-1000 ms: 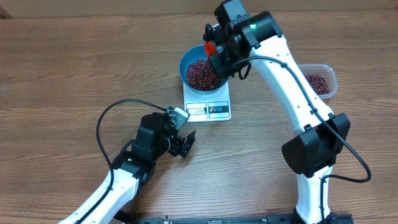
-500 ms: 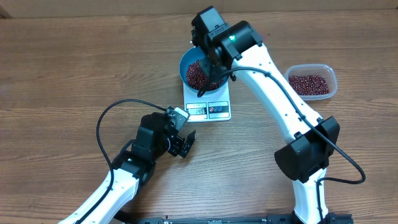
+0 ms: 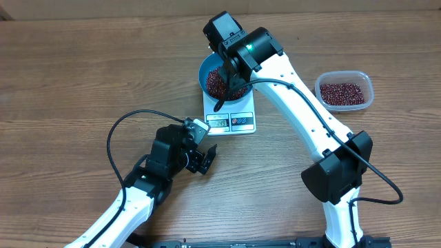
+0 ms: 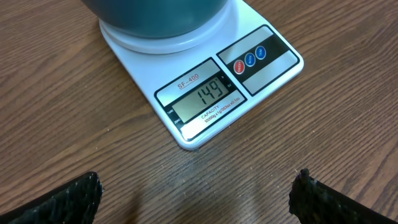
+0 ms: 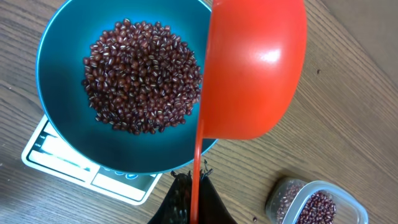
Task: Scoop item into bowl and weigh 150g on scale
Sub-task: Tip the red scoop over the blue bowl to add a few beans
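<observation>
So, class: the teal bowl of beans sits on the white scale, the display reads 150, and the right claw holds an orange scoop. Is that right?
Not quite. The left wrist view shows the display on the scale reading 149, not 150. The rest holds: teal bowl of beans on the scale, orange scoop in the right claw.

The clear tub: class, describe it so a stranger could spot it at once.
On the wooden table, look to the right of the white scale, past the right arm. The tub is clear, rounded-rectangular plastic holding dark red beans. Unlike the round teal bowl, it sits on bare wood, not on the scale.
</observation>
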`<state>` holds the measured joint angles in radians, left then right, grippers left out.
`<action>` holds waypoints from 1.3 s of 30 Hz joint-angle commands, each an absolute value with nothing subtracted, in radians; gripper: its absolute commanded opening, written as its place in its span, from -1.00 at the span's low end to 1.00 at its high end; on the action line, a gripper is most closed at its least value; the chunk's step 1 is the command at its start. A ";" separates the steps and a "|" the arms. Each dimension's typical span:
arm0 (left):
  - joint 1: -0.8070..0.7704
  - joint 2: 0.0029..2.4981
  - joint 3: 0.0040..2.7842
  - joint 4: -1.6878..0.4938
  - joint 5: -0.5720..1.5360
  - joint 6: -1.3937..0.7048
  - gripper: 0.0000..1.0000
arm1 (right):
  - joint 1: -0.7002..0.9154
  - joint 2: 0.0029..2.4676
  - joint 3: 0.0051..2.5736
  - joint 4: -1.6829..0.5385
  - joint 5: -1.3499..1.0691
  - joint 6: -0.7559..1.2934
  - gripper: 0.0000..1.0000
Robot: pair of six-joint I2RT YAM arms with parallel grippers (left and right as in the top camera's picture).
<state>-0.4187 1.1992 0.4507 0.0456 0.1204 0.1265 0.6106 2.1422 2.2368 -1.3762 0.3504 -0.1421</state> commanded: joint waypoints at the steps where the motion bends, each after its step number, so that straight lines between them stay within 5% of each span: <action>1: -0.419 1.206 0.450 0.049 0.124 0.112 0.99 | 0.616 2.108 2.262 -1.365 0.364 -0.134 -0.93; 39: -0.419 1.206 0.450 0.049 0.124 0.112 0.99 | 0.489 1.979 2.262 -1.347 0.221 -0.130 -0.93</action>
<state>-0.4187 1.1992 0.4507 0.0456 0.1204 0.1265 0.5339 2.0983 2.2368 -1.3537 0.2852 -0.1417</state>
